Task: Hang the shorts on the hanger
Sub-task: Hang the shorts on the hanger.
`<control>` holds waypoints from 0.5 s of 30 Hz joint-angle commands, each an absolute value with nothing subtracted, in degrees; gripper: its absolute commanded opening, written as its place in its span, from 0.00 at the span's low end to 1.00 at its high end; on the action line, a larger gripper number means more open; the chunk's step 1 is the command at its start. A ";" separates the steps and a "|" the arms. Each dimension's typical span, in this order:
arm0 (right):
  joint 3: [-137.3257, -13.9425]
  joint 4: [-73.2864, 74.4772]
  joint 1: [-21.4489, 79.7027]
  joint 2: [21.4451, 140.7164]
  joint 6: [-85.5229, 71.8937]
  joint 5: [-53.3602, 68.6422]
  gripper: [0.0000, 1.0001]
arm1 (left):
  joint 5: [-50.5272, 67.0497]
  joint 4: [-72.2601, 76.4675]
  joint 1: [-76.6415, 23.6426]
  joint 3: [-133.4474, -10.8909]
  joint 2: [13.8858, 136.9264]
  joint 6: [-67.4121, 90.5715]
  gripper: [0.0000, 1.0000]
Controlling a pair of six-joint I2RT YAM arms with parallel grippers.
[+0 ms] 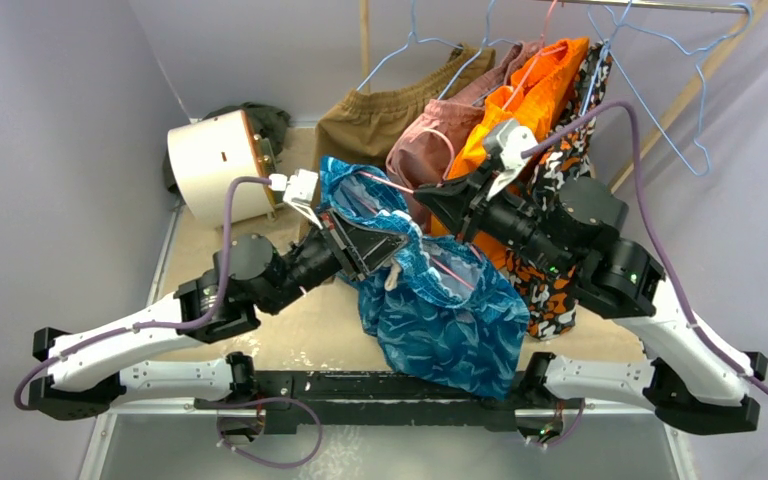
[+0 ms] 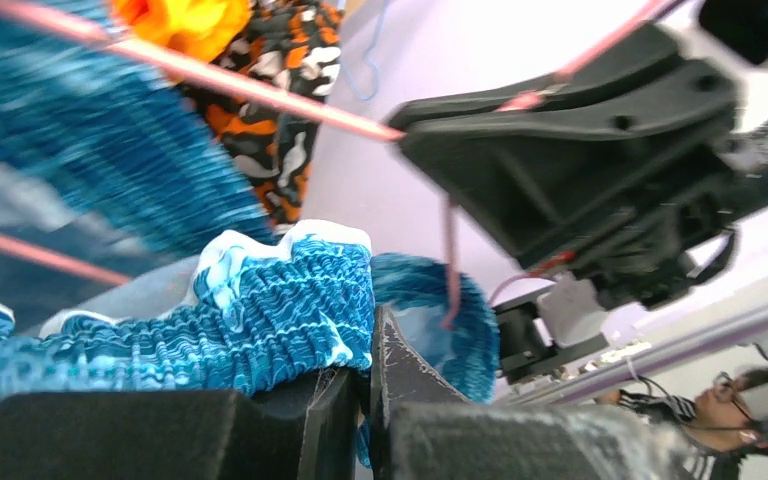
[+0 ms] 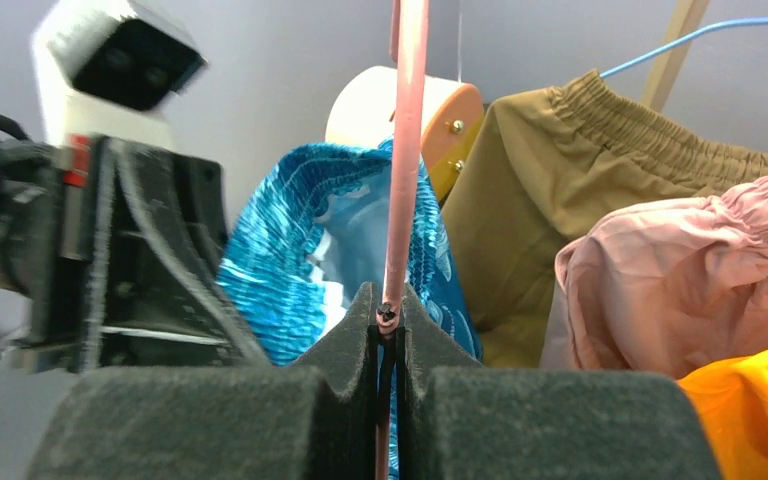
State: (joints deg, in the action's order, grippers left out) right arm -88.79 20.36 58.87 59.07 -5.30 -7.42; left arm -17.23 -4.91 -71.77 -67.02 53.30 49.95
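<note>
Shiny blue-and-teal wavy shorts (image 1: 440,320), waistband pinched in the left pincer (image 2: 368,360), spread open just beside the right pincer (image 3: 388,310), itself clamped on the thin pink-red wire hanger (image 3: 405,150), apparently for threading.

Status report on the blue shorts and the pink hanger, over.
Left gripper shut on shorts at waistband. Right gripper shut on hanger, wire crossing the waist opening. Orange shorts hang close behind right arm.

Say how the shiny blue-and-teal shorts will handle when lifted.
Probably floppy: the shiny blue-and-teal shorts sag in folds below the left end effector. Likely light: one pinch on the elastic waistband holds that edge up. The glossy fabric may slip along the pink-red wire hanger.
</note>
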 commanded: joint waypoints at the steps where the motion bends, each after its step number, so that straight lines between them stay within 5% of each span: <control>1: -90.87 17.77 58.98 57.01 -5.99 -4.33 0.00 | -21.91 -6.85 -71.80 -65.11 53.28 53.69 0.07; 9: -81.04 11.25 58.99 51.24 -8.65 0.96 0.00 | -22.25 -12.95 -71.81 -64.04 54.36 55.54 0.27; 15: -78.70 7.80 59.01 48.00 -10.04 2.61 0.00 | -18.07 -15.43 -71.75 -63.51 53.62 54.79 0.51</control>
State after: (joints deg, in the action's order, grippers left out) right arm -78.74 17.52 58.85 51.62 -7.79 -0.30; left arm -20.80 -15.00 -71.77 -63.83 54.85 54.70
